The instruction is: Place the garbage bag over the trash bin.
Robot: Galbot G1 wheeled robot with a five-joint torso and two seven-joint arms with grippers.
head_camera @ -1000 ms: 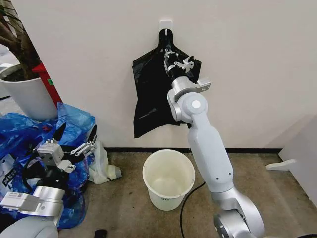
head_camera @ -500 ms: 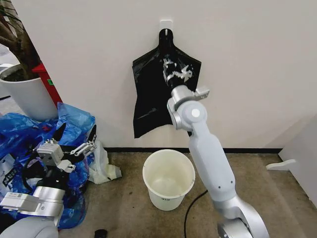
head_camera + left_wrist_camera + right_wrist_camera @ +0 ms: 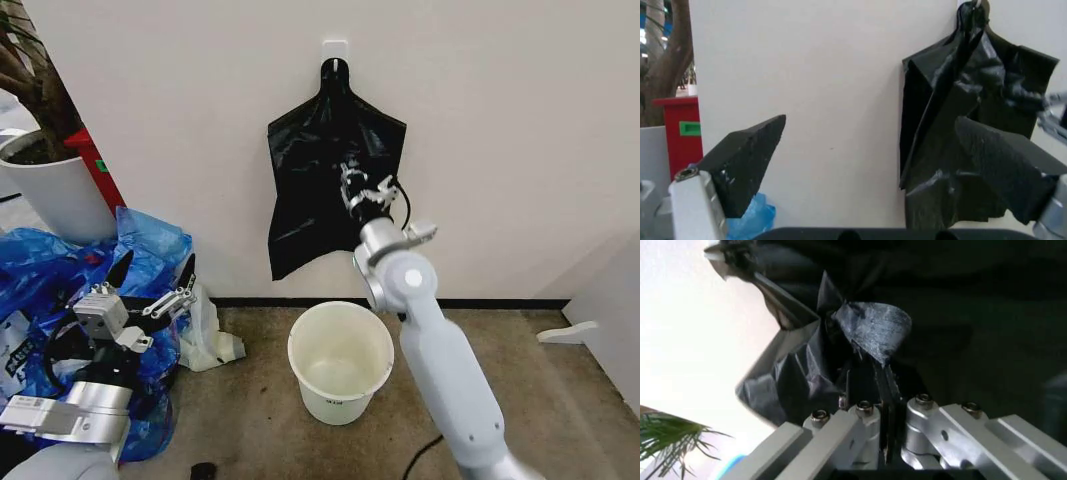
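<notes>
Garbage bag [image 3: 325,170]: hangs from a wall hook [image 3: 335,50], above the trash bin [image 3: 340,360] on the floor.
Right end effector [image 3: 362,192]: fingers closed, pinching the bag's film.
Left end effector [image 3: 152,275]: parked low, gaping, empty.
Technique: probably lift the neck clear of the hook, avoiding tearing.

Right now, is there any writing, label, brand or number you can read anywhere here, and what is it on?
No text here can be read.
Trash bin: a small dark label low on its side, too small to read.
Red box beside the plant pot: a green patch, no legible words.
Garbage bag on the wall: no print visible.
Blue plastic bags: a white printed patch, unreadable.
</notes>
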